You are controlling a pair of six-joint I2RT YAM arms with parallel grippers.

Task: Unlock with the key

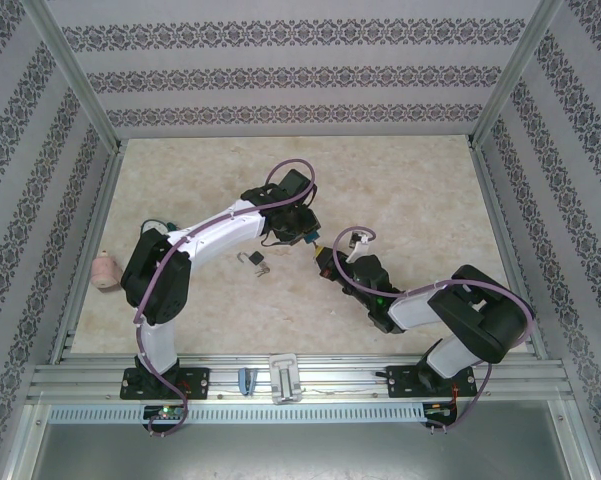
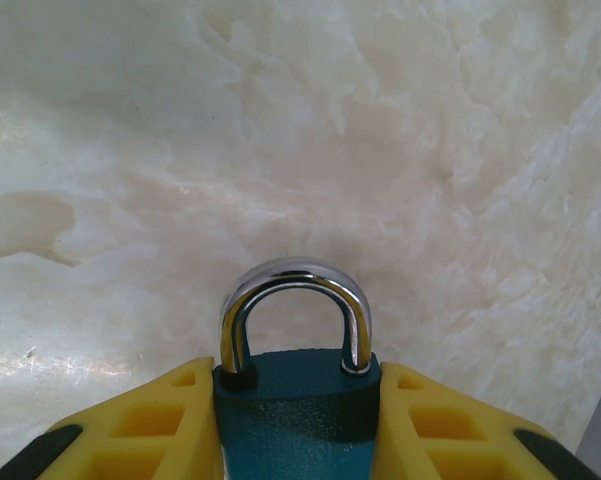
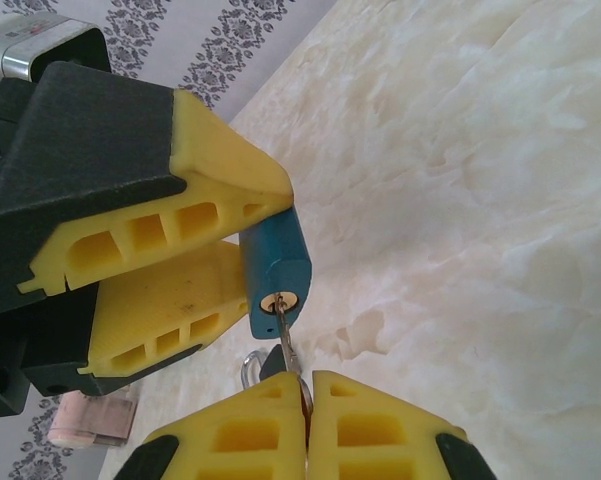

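Left claw: the left gripper (image 2: 298, 385) pinches the teal padlock (image 3: 277, 262) by its body, one yellow finger (image 2: 170, 410) flat on each side.
Padlock: held clear of the table (image 2: 430, 150), with the shackle (image 2: 295, 285) sticking out past the left fingertips and both shackle legs seated in the body.
Right claw: the right gripper (image 3: 306, 385) is pressed together on the key (image 3: 283, 330), with almost no gap between its yellow tips.
Key: its blade runs straight out from the right fingertips into the keyhole (image 3: 280, 301) on the padlock's bottom face.
Gap between claws: narrow; the right tips sit just beside the padlock's bottom edge, with only the key's short bare length between them.
Room ahead of left claw: bare marbled table beyond the shackle.
Left of both claws: a small second padlock (image 1: 255, 262) lies near on the table; a pink object (image 1: 102, 268) sits well apart at the table's left edge.
Edges: patterned walls (image 1: 300, 70) and metal frame posts close the table on three sides, well apart from both claws.
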